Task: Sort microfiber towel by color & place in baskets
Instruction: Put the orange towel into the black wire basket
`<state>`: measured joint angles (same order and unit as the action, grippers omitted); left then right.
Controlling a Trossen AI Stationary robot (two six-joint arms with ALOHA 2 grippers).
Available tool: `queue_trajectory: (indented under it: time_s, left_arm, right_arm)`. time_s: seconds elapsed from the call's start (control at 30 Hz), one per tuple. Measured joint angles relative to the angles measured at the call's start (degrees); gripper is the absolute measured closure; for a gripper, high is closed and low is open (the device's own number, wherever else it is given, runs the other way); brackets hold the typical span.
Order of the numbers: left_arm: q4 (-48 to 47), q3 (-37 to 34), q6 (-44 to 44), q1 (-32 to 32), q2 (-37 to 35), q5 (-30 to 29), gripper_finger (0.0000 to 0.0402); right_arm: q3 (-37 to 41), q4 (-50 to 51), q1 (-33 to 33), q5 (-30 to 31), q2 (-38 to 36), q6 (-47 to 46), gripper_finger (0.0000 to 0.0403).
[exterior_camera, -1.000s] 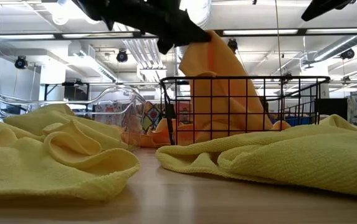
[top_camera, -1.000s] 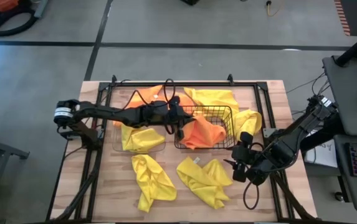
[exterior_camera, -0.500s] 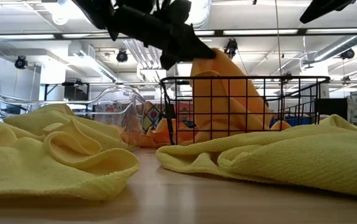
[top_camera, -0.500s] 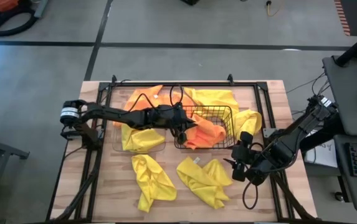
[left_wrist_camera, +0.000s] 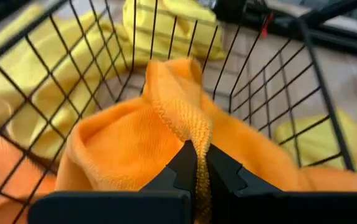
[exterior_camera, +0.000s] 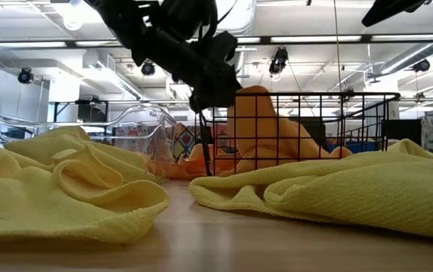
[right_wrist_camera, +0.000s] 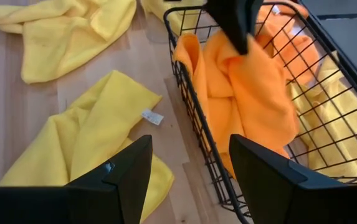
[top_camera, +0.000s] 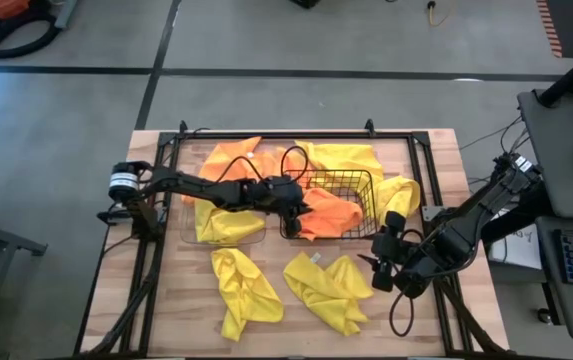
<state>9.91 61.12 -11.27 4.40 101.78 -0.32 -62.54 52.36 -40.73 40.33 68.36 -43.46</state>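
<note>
**Orange towel goes into the wire basket**

While the left gripper [top_camera: 300,203] reaches over the near left edge of the black wire basket [top_camera: 364,186], its jaws are pressed tight on a fold of an orange towel [top_camera: 328,212]. The towel hangs down inside the basket and fills most of it.

The clear bin [top_camera: 188,232] sits just to the left, with a yellow towel [top_camera: 228,224] in it. Another orange towel [top_camera: 228,157] lies behind it. A yellow towel [top_camera: 341,157] lies behind the basket, and one more [top_camera: 398,193] sits at its right side.

Two yellow towels lie on the bare front of the tabletop [top_camera: 442,145], one on the left [top_camera: 242,289] and one on the right [top_camera: 330,289].

The right gripper [top_camera: 382,262] waits near the front right corner, close to the right front towel. Its jaws are half open and hold nothing. The black frame rail [top_camera: 286,133] runs along the back edge.
</note>
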Motion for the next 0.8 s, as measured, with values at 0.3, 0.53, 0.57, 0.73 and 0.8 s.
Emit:
queue_trajectory:
  time_s: [0.3, 0.53, 0.57, 0.73, 0.8]
  left_arm:
    - [-1.2, 0.0, -1.5, 0.0, 0.0, 0.0, 0.0401]
    - [-5.0, 0.6, -1.9, 0.0, -0.1, -2.0, 0.0393]
    - [-6.4, 1.0, -2.0, 0.0, -0.1, -3.0, 0.0388]
    - [-12.4, 3.8, -3.0, -0.1, -0.1, -5.8, 0.0351]
    - [-13.0, 4.8, -2.9, -0.1, -0.1, -5.8, 0.0332]
  right_arm:
    - [0.0, -0.4, 0.0, 0.4, 0.0, 0.0, 0.0193]
    - [0.0, -0.5, 0.0, 0.4, 0.0, 0.0, 0.0193]
    - [0.0, -0.5, 0.0, 0.4, 0.0, 0.0, 0.0193]
    - [0.0, -0.5, 0.7, 0.4, 0.0, -3.6, 0.0193]
    - [0.0, -0.4, 1.1, 0.4, 0.0, -4.8, 0.0193]
